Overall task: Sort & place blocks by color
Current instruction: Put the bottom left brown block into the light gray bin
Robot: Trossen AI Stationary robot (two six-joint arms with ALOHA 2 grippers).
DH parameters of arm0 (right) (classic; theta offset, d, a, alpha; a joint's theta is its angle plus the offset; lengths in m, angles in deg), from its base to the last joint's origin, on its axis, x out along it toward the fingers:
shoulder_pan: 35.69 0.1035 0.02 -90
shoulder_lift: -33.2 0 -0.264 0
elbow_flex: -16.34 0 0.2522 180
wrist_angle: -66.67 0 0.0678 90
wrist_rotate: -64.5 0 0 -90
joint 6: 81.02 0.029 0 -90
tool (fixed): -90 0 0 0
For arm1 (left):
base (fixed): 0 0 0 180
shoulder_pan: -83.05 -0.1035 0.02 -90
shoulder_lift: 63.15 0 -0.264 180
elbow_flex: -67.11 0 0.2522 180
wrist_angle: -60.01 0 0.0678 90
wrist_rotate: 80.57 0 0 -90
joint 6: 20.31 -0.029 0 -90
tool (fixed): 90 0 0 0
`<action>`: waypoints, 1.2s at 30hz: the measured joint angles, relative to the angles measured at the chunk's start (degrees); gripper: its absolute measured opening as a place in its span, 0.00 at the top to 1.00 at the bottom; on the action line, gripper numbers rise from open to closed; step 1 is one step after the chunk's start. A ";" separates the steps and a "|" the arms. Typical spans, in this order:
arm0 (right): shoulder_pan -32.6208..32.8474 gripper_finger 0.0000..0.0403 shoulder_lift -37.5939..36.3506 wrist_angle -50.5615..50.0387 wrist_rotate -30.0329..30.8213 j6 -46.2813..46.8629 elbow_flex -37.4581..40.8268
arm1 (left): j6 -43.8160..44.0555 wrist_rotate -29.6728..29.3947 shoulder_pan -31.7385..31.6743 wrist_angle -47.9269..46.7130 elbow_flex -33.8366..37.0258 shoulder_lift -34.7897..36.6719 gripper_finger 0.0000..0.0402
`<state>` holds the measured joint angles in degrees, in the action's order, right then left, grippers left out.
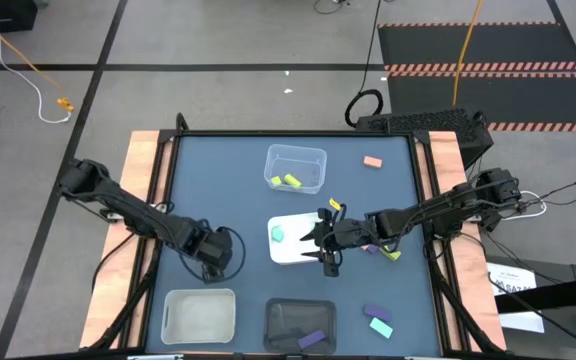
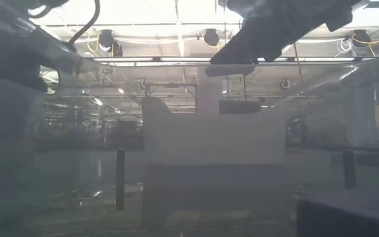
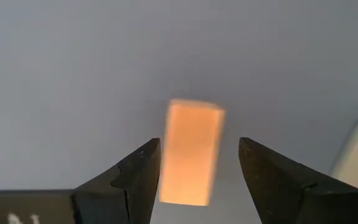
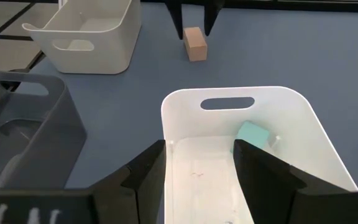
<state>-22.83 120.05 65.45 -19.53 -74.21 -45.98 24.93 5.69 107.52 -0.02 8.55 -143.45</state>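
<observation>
Left wrist view: left gripper (image 3: pixel 197 163) open astride orange block (image 3: pixel 191 152), poised to grasp; right gripper (image 4: pixel 197 163) open, empty, over white tray (image 4: pixel 253 96), apparently after dropping teal block (image 4: pixel 252 134).

Open table surface (image 1: pixel 218 185) runs along the left edge and across the far-left corner: clear passage there. Clear tray (image 1: pixel 296 167) blocks the far centre. White tray (image 1: pixel 290 241) occupies mid-table; the right gripper (image 1: pixel 326 262) hangs over its near-right corner, jaws apart. Left gripper (image 1: pixel 211 270) straddles a salmon-orange block (image 3: pixel 191 152), fingers apart on either side. Near edge is crowded: white bin (image 1: pixel 200 315), black tray (image 1: pixel 301 323), loose blocks (image 1: pixel 378 320) toward the near-right corner.
</observation>
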 joint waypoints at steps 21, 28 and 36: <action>-0.11 0.55 -0.18 0.04 -0.01 2.97 0.00 | 3.47 -0.47 -7.28 6.53 8.60 0.34 0.68; -0.11 0.55 -2.96 -1.15 0.16 3.02 0.02 | 2.01 -4.04 -10.53 11.28 8.60 4.79 0.68; -0.11 0.55 -8.19 -4.09 0.09 4.94 0.02 | -6.00 -9.60 -11.34 29.24 8.60 14.71 0.68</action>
<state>-22.93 111.86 61.35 -19.43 -69.27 -45.96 18.93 -3.90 96.17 29.22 17.14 -128.74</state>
